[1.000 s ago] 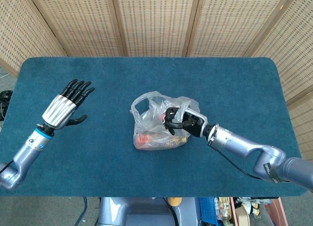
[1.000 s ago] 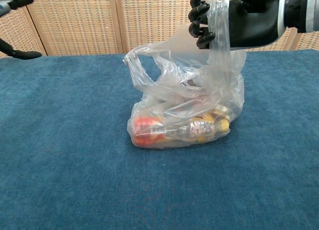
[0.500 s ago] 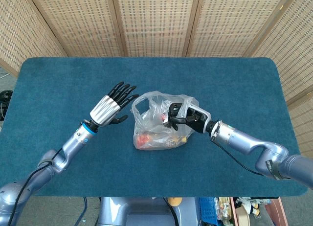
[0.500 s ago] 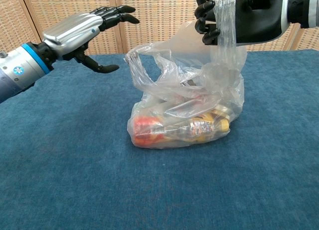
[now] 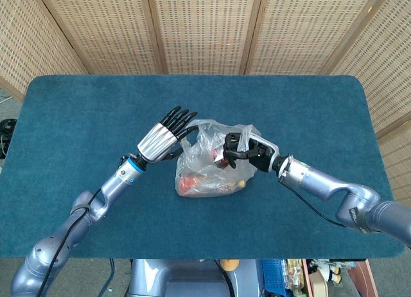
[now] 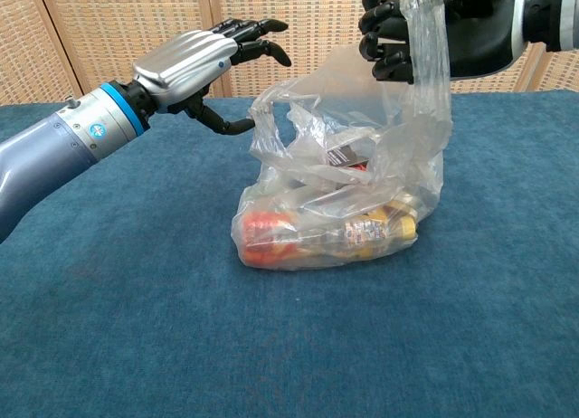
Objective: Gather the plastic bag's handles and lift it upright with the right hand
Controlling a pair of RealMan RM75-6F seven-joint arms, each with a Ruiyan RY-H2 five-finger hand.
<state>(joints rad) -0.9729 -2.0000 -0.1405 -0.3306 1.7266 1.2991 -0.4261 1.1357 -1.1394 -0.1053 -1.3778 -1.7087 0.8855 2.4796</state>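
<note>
One handle (image 6: 425, 38) gripped (right robot hand (image 6: 425, 38)), bag's (image 6: 344, 210) left open.

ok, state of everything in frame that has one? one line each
plastic bag: base resting on the table, mouth open, one handle pulled up, the other handle loose on the left side
items in the bag: lying at the bottom, inside
right hand: fingers closed on the raised handle
left hand: fingers spread, holding nothing, right beside the loose handle
table: covered in blue cloth
</note>
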